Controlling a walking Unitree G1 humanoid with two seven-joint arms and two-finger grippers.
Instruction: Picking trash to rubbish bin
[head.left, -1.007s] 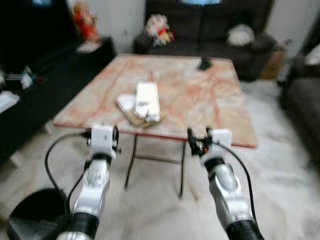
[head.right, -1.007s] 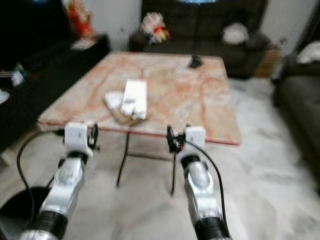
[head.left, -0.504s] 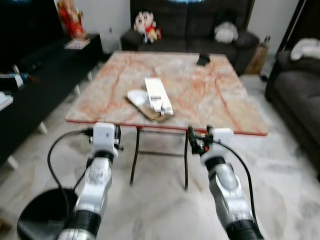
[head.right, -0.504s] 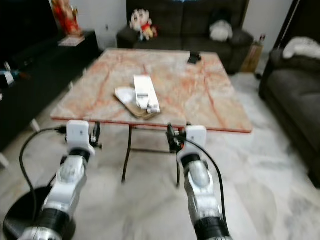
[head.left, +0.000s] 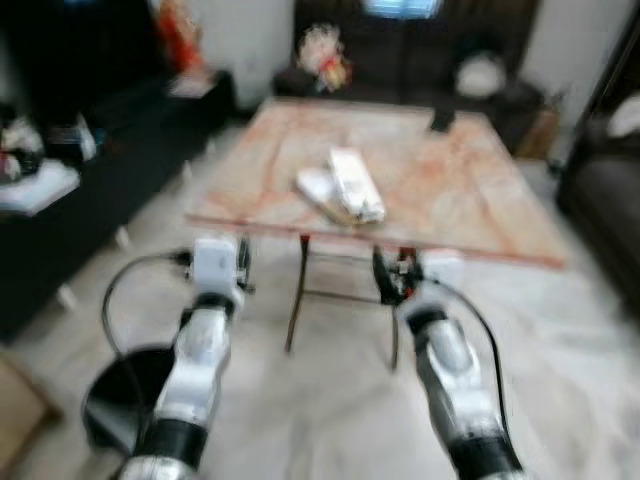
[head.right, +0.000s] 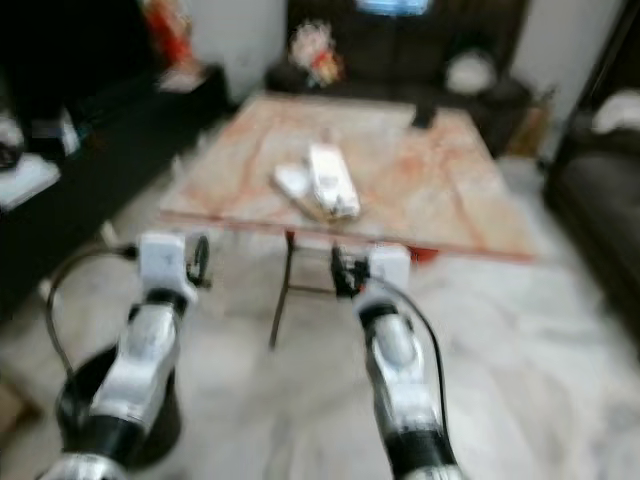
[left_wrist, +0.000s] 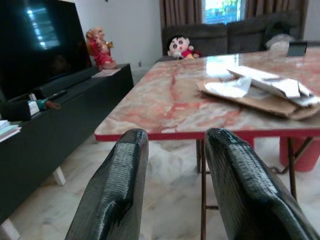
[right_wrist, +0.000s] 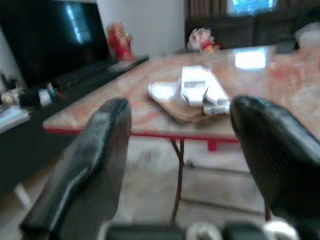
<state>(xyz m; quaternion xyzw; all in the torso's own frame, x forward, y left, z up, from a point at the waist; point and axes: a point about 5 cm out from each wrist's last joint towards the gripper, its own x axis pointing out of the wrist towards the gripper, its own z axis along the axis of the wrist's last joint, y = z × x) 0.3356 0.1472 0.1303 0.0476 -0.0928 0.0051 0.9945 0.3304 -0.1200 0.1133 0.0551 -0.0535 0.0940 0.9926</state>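
Observation:
The trash is a heap of white packets and paper on a flat piece of cardboard (head.left: 343, 186), lying near the front edge of the pink marble table (head.left: 455, 190). It also appears in the left wrist view as trash (left_wrist: 265, 90) and in the right wrist view as trash (right_wrist: 200, 92). A black rubbish bin (head.left: 122, 400) stands on the floor at my lower left. My left gripper (left_wrist: 172, 137) and right gripper (right_wrist: 182, 107) are both open, empty, and held up in front of the table, short of its edge.
A long black TV cabinet (head.left: 90, 190) runs along the left. Dark sofas stand behind the table (head.left: 400, 60) and at the right (head.left: 605, 180). A small black object (head.left: 441, 120) lies at the table's far end. A red item (left_wrist: 300, 155) sits under the table.
The whole picture has shifted and blurred, so the camera has moved; the table now sits further right and the bin shows more. Both arms keep the same raised pose, fingers open.

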